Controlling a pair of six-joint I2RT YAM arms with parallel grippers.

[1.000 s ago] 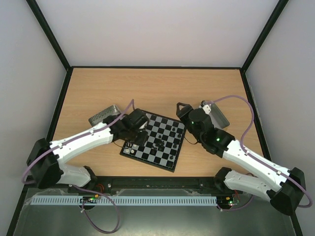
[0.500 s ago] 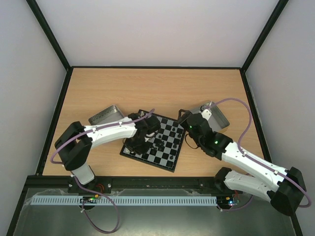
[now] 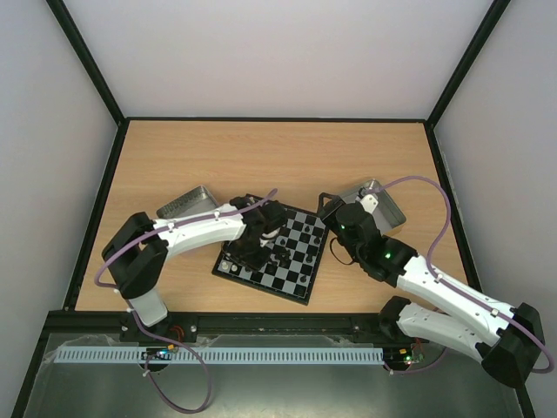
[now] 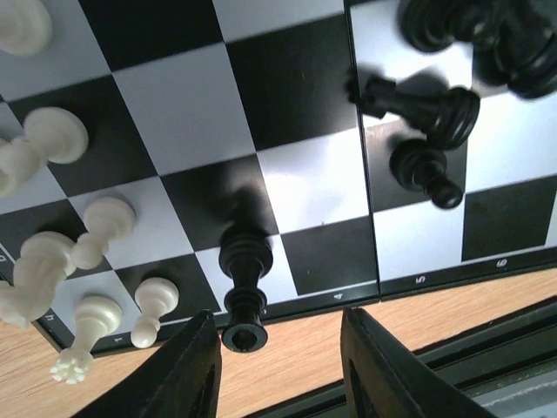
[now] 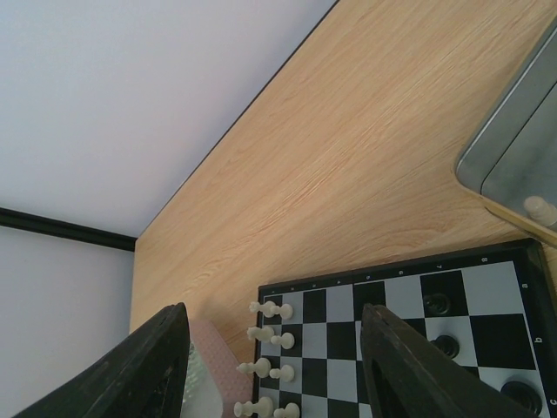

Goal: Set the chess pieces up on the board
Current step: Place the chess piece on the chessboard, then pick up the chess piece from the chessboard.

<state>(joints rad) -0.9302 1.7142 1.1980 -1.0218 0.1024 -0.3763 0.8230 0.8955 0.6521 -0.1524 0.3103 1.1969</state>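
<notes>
since a second ago the left arm has swung in from the left edge of the small square black-and-pale chequered chessboard to hang over it, and its fingers have opened. the left fingers now stand partly apart on either side of a small black chess piece. it stands upright in the chessboard's edge row, and as far as the wrist view shows it touches neither finger. the chessboard lies skewed on the light wooden surface, between the two arms. tiny white chess pieces cluster on the squares to one side of the black one, and more black chess pieces crowd the squares on the other side. the right fingers are spread wide with nothing between them, hovering by the chessboard's far-right corner. a rectangular grey metal tray lies just beside that corner with one pale piece in it. a second metal tray lies off the chessboard's left.
</notes>
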